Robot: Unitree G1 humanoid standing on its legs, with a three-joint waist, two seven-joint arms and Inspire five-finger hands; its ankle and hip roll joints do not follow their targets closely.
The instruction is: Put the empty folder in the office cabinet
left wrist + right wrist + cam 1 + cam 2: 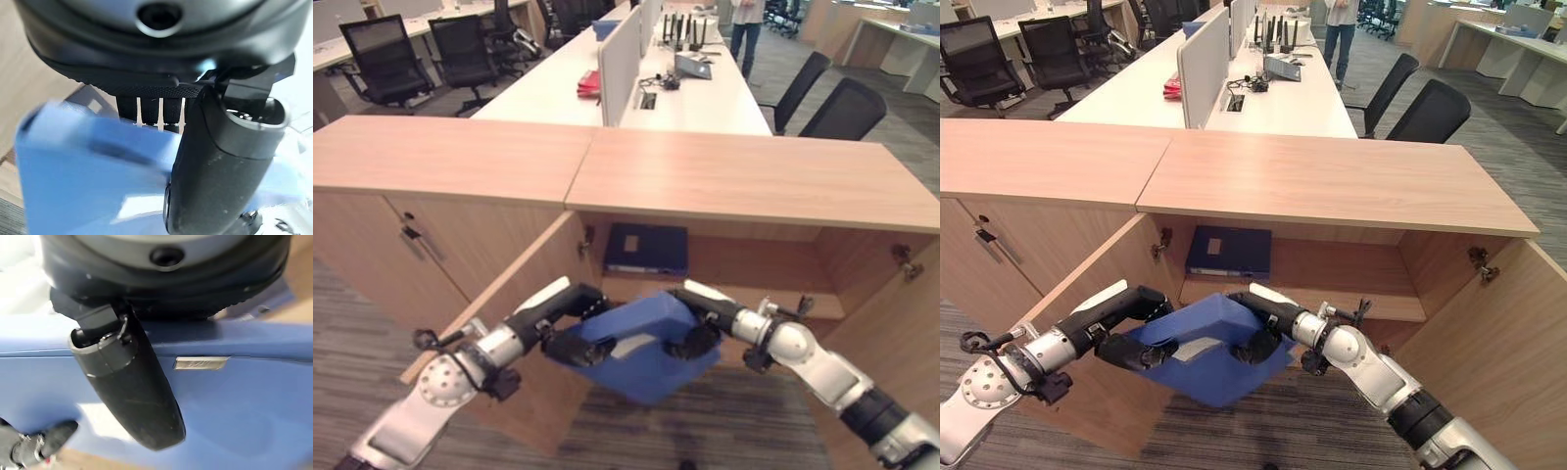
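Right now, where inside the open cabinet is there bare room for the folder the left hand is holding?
The cabinet shelf is bare from the dark blue binder lying at its left end across to the right wall. The left hand grips, and the right hand is closing on, the blue folder in front of the opening, just below that binder, so the left side is crowded.

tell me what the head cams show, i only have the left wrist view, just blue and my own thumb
Observer: The left hand grips one blue folder; the right hand is closing on it. It hangs in front of the open cabinet.
Operator: anything on the shelf already
Observer: Yes, a dark blue folder lies flat at the shelf's left end; the shelf to its right is bare.
Operator: doors in the way
Observer: No, the left door and the right door are swung wide.
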